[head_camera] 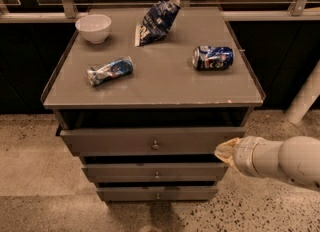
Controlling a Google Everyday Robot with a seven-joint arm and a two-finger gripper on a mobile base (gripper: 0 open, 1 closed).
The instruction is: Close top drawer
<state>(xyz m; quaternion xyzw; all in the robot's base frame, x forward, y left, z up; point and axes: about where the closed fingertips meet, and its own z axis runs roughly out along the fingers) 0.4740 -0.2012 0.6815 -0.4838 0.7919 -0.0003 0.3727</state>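
Observation:
The top drawer (125, 141) is a wide grey-brown front with one small round knob (155, 146) at its centre. It stands pulled out a little from the cabinet, with a dark gap above it. My gripper (225, 151) reaches in from the right on a thick white arm (285, 162). Its tan tip is at the drawer front's lower right corner.
On the cabinet top (165, 83) are a white bowl (93, 28), a blue chip bag (156, 21), a silver-and-blue item and a blue can (213, 57) on its side. Two narrower drawers (155, 175) sit below. A white post (305, 98) stands at the right.

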